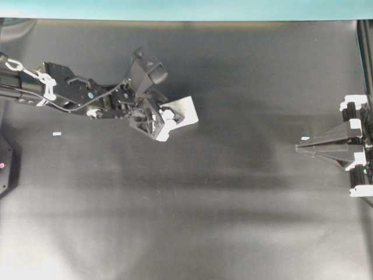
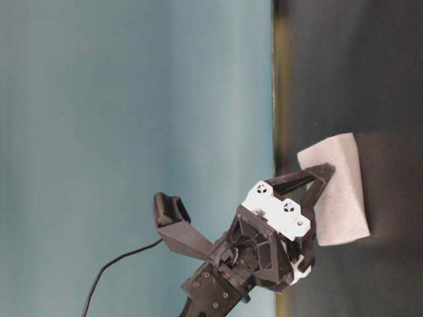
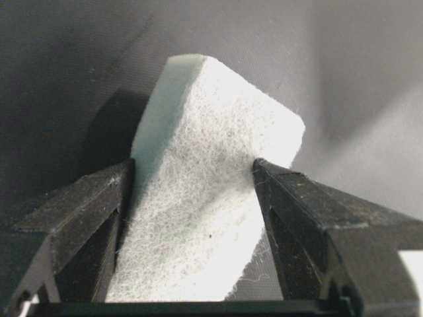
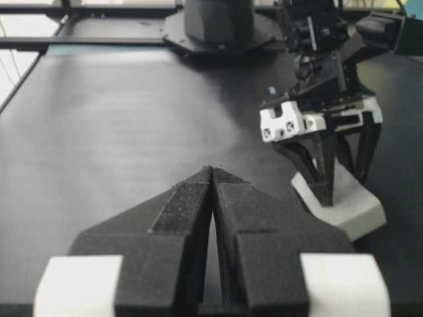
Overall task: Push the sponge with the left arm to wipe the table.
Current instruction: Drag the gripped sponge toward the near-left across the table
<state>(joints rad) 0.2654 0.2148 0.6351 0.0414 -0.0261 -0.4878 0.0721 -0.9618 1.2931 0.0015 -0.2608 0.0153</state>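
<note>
White sponge [image 3: 211, 198] sits between left gripper [image 1: 166, 122] fingers on table [image 1: 233, 221].

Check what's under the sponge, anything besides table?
The sponge lies flat on the bare black table, with the left gripper straddling it, jaws wide. Around its edges only table shows. The patch directly beneath is covered, so nothing there can be confirmed.

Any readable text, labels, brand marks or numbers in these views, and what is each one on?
None can be read.
The sponge, the table, the left gripper and the right gripper show no lettering.
The small white speck on the table is too small to tell.
</note>
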